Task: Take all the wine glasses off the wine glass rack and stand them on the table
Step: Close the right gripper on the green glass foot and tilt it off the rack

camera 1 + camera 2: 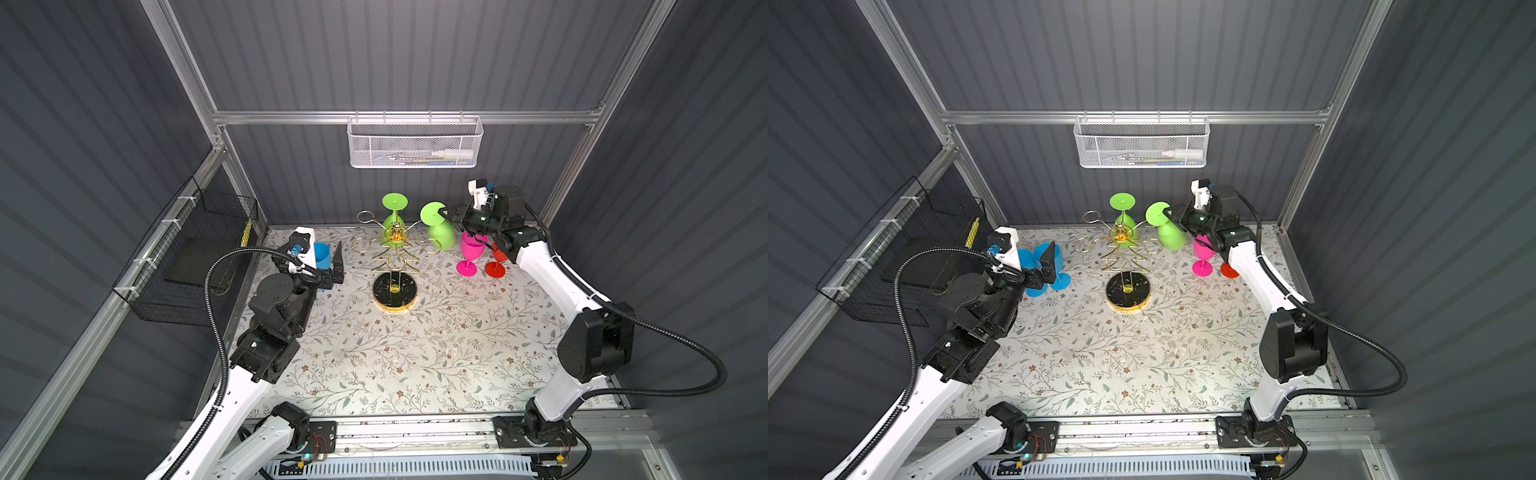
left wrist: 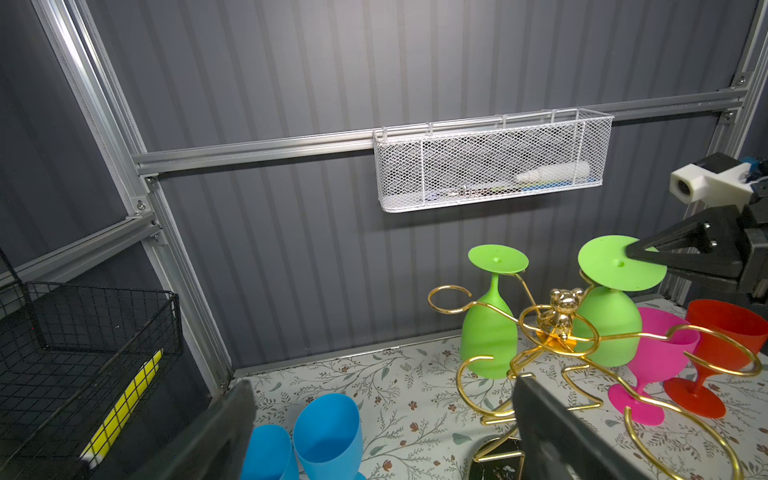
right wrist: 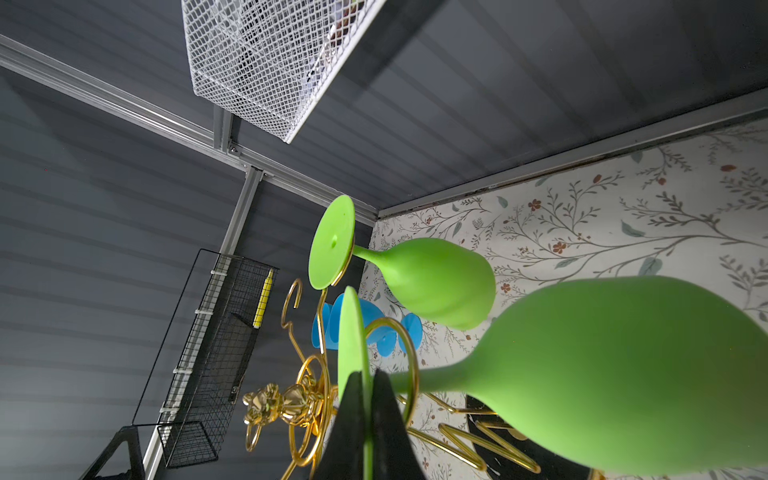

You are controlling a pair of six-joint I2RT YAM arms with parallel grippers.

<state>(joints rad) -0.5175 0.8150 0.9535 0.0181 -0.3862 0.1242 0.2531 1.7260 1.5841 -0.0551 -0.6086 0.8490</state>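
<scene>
Gold wire glass rack (image 1: pixel 395 291) stands mid-surface (image 1: pixel 415 365). R hand (image 1: pixel 445 212) is pinched tight on the flat foot of a green wine glass (image 1: pixel 441 237), which hangs upside down w/ its stem inside a ring arm at the rack's right rear. Second green glass (image 1: pixel 394 221) hangs behind. L hand (image 2: pixel 384 384) gapes wide, holding nothing, near two blue glasses (image 2: pixel 328 432). Pink glass (image 1: pixel 471 249) & red glass (image 1: pixel 495 270) stand at right.

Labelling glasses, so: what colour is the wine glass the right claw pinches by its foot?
The wine glass is lime green all over, best seen in the right wrist view.
</scene>
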